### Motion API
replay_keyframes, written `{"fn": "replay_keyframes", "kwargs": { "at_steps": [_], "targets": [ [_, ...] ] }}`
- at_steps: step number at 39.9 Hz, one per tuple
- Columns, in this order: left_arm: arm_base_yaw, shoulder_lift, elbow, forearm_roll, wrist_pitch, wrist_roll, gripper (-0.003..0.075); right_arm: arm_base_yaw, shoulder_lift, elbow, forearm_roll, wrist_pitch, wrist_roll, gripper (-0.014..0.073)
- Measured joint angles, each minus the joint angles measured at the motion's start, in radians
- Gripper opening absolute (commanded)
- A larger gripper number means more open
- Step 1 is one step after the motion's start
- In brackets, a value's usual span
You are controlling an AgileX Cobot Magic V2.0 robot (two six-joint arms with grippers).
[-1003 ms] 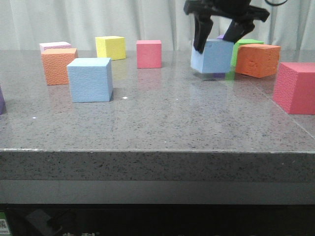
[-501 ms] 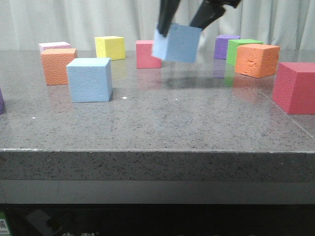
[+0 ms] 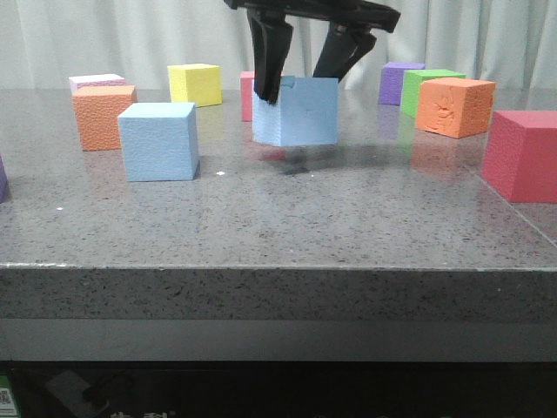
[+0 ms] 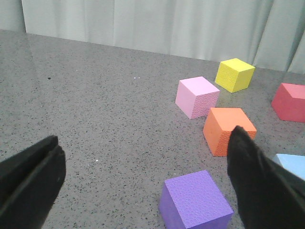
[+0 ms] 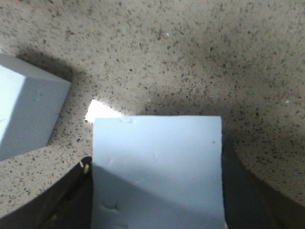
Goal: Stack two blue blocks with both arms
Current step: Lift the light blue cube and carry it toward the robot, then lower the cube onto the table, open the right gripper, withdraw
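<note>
right claw carries one blue block above the table, the other waits at left

front view: the right gripper [image 3: 300, 65] comes down from the top of the frame, its two dark fingers [image 3: 268, 61] clamped on the sides of a light blue block [image 3: 296, 111]. that held block hangs clear of the grey stone table [image 3: 348, 218], with a dark shadow on the surface under it, and a small notch shows on its near upper edge. the second blue block [image 3: 158, 140] stands flat on the table to the left and a little nearer, well apart from the held one. an orange cube [image 3: 103, 116] sits just behind and left of it, with a pink cube [image 3: 96, 82] further back and a yellow cube [image 3: 196, 84] far behind. a red cube [image 3: 247, 94] peeks out behind the held block. at the far right stand a purple cube [image 3: 400, 80], a green cube [image 3: 428, 83] and another orange cube [image 3: 455, 106], and a large red cube [image 3: 522, 155] sits at the right edge.

left wrist view: the left gripper [image 4: 143, 186] hangs above the table with its fingers [image 4: 259, 183] spread wide and nothing between them. pink, orange, yellow, red and purple cubes lie below, and a corner of a blue block shows by one finger.

right wrist view: the held block fills the space between the fingers, gripped on two sides. the other blue block lies on the table off to one side, apart from it.
</note>
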Motion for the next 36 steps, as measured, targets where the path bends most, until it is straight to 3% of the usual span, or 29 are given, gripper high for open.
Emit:
{"fn": "replay_keyframes", "kwargs": {
  "at_steps": [11, 30, 36],
  "targets": [
    [0.0, 0.0, 0.0, 0.0, 0.0, 0.0, 0.0673, 0.0, 0.01, 0.0, -0.001, 0.006, 0.004, 0.0479],
    [0.0, 0.0, 0.0, 0.0, 0.0, 0.0, 0.0673, 0.0, 0.01, 0.0, 0.012, 0.009, 0.004, 0.0636],
    [0.0, 0.0, 0.0, 0.0, 0.0, 0.0, 0.0673, 0.0, 0.01, 0.0, 0.015, 0.009, 0.004, 0.0644]
  ]
}}
